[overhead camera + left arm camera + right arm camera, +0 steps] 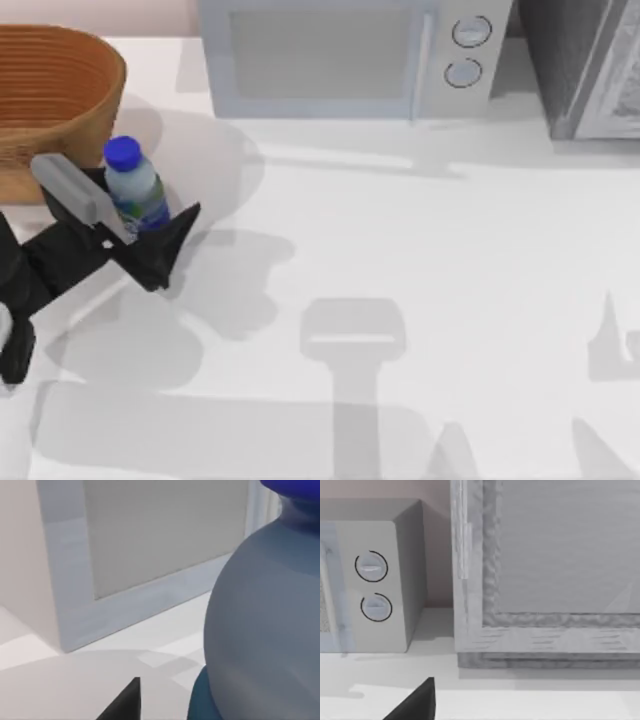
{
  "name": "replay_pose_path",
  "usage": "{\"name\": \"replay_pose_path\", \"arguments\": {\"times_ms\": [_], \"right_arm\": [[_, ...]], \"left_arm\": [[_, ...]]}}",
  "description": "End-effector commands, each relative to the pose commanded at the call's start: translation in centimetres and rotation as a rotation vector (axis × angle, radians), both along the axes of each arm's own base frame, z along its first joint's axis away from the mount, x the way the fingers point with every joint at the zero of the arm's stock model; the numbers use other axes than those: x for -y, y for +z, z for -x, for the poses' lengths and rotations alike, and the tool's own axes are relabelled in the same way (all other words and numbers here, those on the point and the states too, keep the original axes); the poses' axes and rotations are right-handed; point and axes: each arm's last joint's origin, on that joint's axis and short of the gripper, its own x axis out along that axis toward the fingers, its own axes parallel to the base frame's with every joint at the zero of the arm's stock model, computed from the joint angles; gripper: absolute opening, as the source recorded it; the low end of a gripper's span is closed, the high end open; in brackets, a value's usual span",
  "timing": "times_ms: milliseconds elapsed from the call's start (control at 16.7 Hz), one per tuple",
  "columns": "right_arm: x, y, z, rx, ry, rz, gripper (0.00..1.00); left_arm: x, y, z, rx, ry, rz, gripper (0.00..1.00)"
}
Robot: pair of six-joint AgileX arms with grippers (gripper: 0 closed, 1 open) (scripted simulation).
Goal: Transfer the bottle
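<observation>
The left gripper (138, 222) pinches the bottle (135, 188) at the table's (420, 300) left side: clear plastic, round blue cap, blue, white and green label. Just beyond stands a woven basket (55, 95), farther back a microwave (340, 55).

Clear plastic bottle (137, 193), woven wicker basket (60, 90), matt white table (450, 270)
</observation>
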Motion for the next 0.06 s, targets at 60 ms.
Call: {"name": "replay_pose_path", "arguments": {"times_ms": [60], "right_arm": [[0.00, 0.00, 0.00, 0.000, 0.000, 0.000, 1.00]], "left_arm": [[0.00, 0.00, 0.00, 0.000, 0.000, 0.000, 1.00]]}}
